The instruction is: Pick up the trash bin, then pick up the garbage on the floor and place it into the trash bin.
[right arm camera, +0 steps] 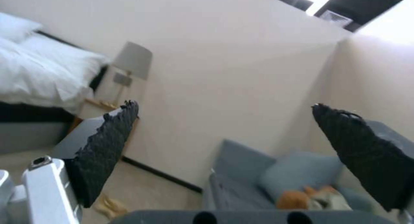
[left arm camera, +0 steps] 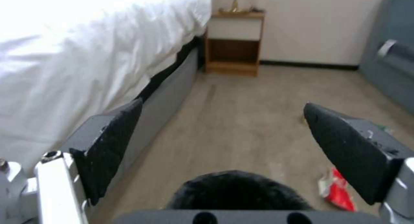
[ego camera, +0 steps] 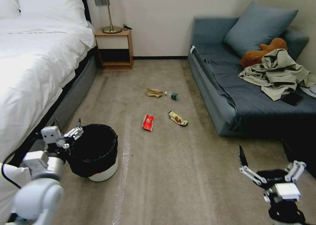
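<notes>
The trash bin [ego camera: 98,152], white at the base and lined with a black bag, stands on the floor [ego camera: 171,172] beside the bed. My left gripper [ego camera: 77,129] hovers at the bin's left rim, open; the left wrist view has the black bag [left arm camera: 235,193] just below the spread left gripper [left arm camera: 222,107]. Farther out lies the garbage: a red wrapper [ego camera: 148,122] [left arm camera: 338,191], a gold-brown wrapper [ego camera: 177,118], a clear bottle [ego camera: 172,95] and a crumpled tan paper bag [ego camera: 154,92] [right arm camera: 110,206]. My right gripper [ego camera: 263,149] [right arm camera: 224,107] hangs open and holds nothing, low at the right near the sofa.
A white bed [ego camera: 36,60] runs along the left, with a wooden nightstand [ego camera: 115,49] and lamp at the far wall. A blue-grey sofa [ego camera: 230,96] on the right carries a pillow, a brown plush toy [ego camera: 260,54] and a beige-green garment [ego camera: 279,73]. Open carpet lies between them.
</notes>
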You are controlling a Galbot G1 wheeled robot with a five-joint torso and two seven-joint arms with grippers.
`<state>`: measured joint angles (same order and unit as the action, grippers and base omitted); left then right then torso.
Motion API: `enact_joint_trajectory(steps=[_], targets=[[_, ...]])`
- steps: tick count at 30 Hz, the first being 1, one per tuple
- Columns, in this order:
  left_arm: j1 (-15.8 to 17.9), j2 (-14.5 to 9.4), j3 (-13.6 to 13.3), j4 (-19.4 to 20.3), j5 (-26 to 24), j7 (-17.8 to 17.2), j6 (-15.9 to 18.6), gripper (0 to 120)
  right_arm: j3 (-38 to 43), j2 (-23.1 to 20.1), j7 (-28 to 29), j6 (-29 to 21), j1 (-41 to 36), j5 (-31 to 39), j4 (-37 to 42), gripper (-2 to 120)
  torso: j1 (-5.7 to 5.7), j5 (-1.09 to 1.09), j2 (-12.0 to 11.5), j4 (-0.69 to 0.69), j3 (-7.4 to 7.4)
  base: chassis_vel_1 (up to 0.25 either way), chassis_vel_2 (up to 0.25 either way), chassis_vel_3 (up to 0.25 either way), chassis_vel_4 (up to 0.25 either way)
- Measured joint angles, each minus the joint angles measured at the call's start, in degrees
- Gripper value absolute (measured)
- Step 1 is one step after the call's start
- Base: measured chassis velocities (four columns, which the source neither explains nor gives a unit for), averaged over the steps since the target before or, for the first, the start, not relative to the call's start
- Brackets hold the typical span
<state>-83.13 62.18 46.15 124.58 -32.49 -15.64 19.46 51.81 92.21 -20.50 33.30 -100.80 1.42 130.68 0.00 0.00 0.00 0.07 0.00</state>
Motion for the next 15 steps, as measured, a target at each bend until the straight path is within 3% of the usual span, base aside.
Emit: enact_joint_trajectory(steps=[1, 2, 4, 5, 7, 9, 12, 14, 15], targets=[[0.7, -1.4, 0.4, -0.6, -1.7, -0.9, 2.0, 100, 0.0, 0.0, -0.6, -1.0, 0.9, 0.1, 0.1, 100, 0.00, -0.01, 0.0, -0.04, 0.00, 0.000, 0.000, 0.000, 0.000], [0.7, -1.4, 0.4, -0.6, -1.7, -0.9, 2.0, 100, 0.0, 0.0, -0.6, -1.0, 0.9, 0.1, 0.1, 100, 0.00, -0.01, 0.0, -0.04, 0.00, 0.000, 0.000, 0.000, 0.000], [2.2, -4.6, 0.7, -2.4, -4.0, -2.0, 5.4, 100, -0.3, 0.0, -1.8, -0.9, 1.0, 0.1, -0.2, 100, 0.00, -0.03, 0.0, -0.06, 0.00, 0.000, 0.000, 0.000, 0.000], [2.2, -4.6, 0.7, -2.4, -4.0, -2.0, 5.4, 100, -0.3, 0.0, -1.8, -0.9, 1.0, 0.1, -0.2, 100, 0.00, -0.03, 0.0, -0.06, 0.00, 0.000, 0.000, 0.000, 0.000], [4.7, -8.4, 0.5, -5.0, -8.1, -2.6, 10.9, 100, -0.4, 0.0, -2.2, -0.7, 0.8, 0.1, -0.6, 100, 0.00, -0.02, 0.0, -0.06, 0.00, 0.000, 0.000, 0.000, 0.000], [9.0, -11.9, -1.4, -8.7, -13.4, -3.8, 15.4, 100, -0.4, 0.0, -2.3, -0.7, 0.9, 0.2, -0.8, 100, 0.00, -0.01, 0.0, -0.06, 0.00, 0.000, 0.000, 0.000, 0.000], [11.6, -13.1, -3.0, -10.9, -14.8, -4.0, 16.4, 100, -0.6, 0.0, -2.3, -0.6, 0.9, 0.2, -0.8, 100, 0.00, -0.02, 0.0, -0.07, 0.00, 0.000, 0.000, 0.000, 0.000], [16.8, -14.1, -6.2, -15.3, -17.1, -4.6, 18.6, 100, -1.1, 0.0, -2.3, -0.6, 0.9, 0.0, -1.0, 100, 0.00, -0.02, 0.0, -0.08, 0.00, 0.000, 0.000, 0.000, 0.000], [16.8, -14.1, -6.2, -15.3, -17.1, -4.6, 18.6, 100, -1.1, 0.0, -2.3, -0.6, 0.9, 0.0, -1.0, 100, 0.00, -0.02, 0.0, -0.08, 0.00, 0.000, 0.000, 0.000, 0.000]])
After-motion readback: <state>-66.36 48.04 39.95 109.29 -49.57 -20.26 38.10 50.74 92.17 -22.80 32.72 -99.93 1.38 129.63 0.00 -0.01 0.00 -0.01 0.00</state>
